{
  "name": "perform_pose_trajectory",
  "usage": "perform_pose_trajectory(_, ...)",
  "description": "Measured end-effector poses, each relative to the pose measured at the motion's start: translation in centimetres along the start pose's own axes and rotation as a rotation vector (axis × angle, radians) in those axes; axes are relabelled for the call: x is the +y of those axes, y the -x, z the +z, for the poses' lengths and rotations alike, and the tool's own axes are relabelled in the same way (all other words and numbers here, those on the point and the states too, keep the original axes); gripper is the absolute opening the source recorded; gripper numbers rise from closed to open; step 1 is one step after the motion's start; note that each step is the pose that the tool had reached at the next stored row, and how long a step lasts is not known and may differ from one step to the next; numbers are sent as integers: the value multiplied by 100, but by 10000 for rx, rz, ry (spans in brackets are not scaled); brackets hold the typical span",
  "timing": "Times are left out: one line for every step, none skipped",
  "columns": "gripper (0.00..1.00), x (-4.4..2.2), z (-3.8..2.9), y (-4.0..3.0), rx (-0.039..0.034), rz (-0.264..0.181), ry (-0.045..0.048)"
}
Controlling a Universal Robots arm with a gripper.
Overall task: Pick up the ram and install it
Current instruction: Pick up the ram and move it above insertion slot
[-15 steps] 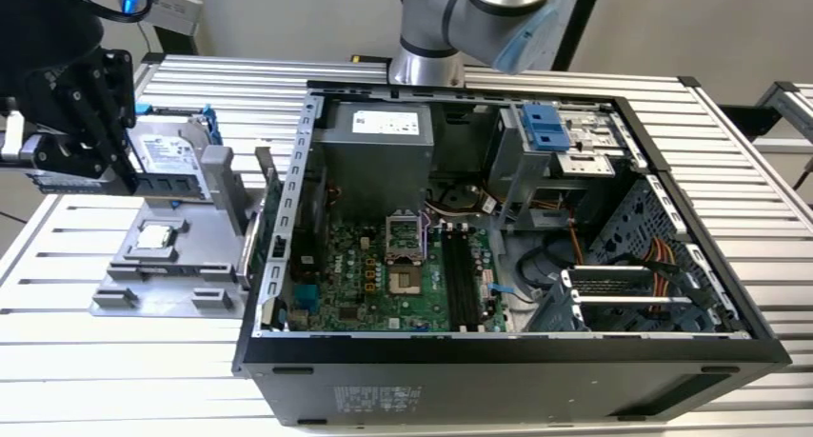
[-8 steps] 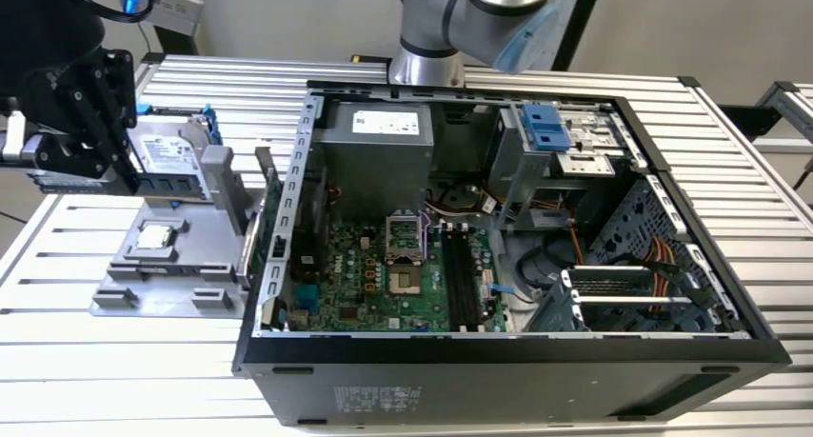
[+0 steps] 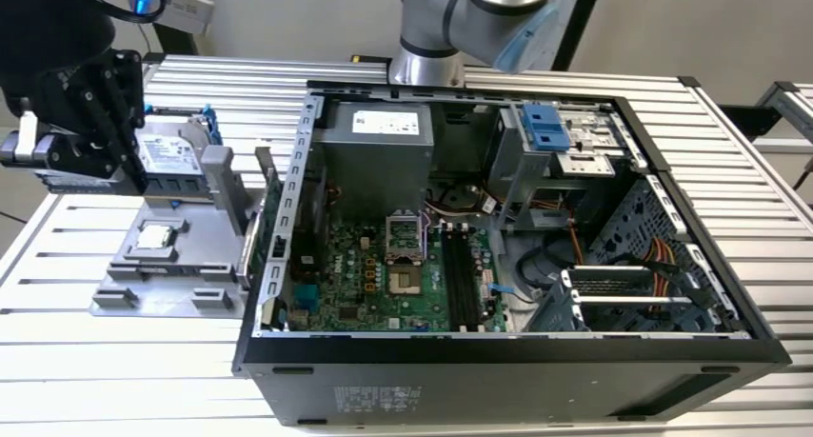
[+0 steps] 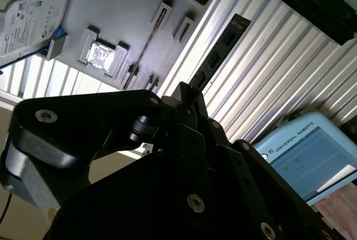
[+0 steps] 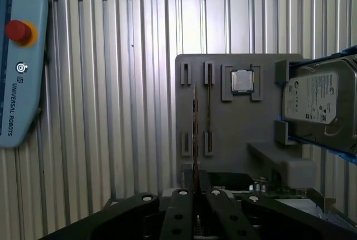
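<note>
- Ribbed aluminium table spans the whole exterior view, with pale slats running side to side.
- Open computer case lies on its side across the centre and lower right of the exterior view. Its green motherboard faces up, with two long black slots side by side on it.
- Robot arm rises at the top centre of the exterior view, behind the case.
- Grey holder tray sits on the table at the exterior view's left, just beside the case.
- Black gripper hangs at the exterior view's upper left, over the far end of the tray. In both wrist views its fingers are pressed together on the ram, at and.
- Pale blue control pendant with a red button lies on the slats, well apart from the tray.
- Silver hard drive in a blue frame stands at the tray's far end in the exterior view.
- The ram is clamped near its middle and juts out from the fingertips, clear of the tray's slots. It is seen edge-on in the first wrist view. The second wrist view shows its dark flat face against the slats.
- Small square silver chip rests in its pocket in the middle of the tray.
</note>
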State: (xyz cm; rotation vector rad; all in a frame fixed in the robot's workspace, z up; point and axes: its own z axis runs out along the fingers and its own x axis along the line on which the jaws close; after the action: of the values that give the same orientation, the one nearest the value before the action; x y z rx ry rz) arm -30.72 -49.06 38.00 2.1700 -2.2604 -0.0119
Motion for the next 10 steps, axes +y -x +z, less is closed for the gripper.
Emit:
perform_pose_trajectory(0, -13, 0, 0, 0, 0, 0)
perform_pose_trajectory(0, -26, 0, 1, -1, 0, 0)
perform_pose_trajectory(0, -39, 0, 1, 0, 0, 0)
perform_pose_trajectory(0, -49, 0, 2, 0, 1, 0)
perform_pose_trajectory(0, -61, 0, 2, -1, 0, -1)
perform_pose_trajectory(0, -71, 0, 3, 0, 0, 0)
perform_pose_trajectory(0, -81, 0, 3, 0, 0, 0)
perform_pose_trajectory(0, -90, -1, 4, 1, 0, 0)
perform_pose_trajectory(0, -101, 0, 4, 0, 0, 0)
perform_pose_trajectory(0, -112, -1, 4, 0, 0, 0)
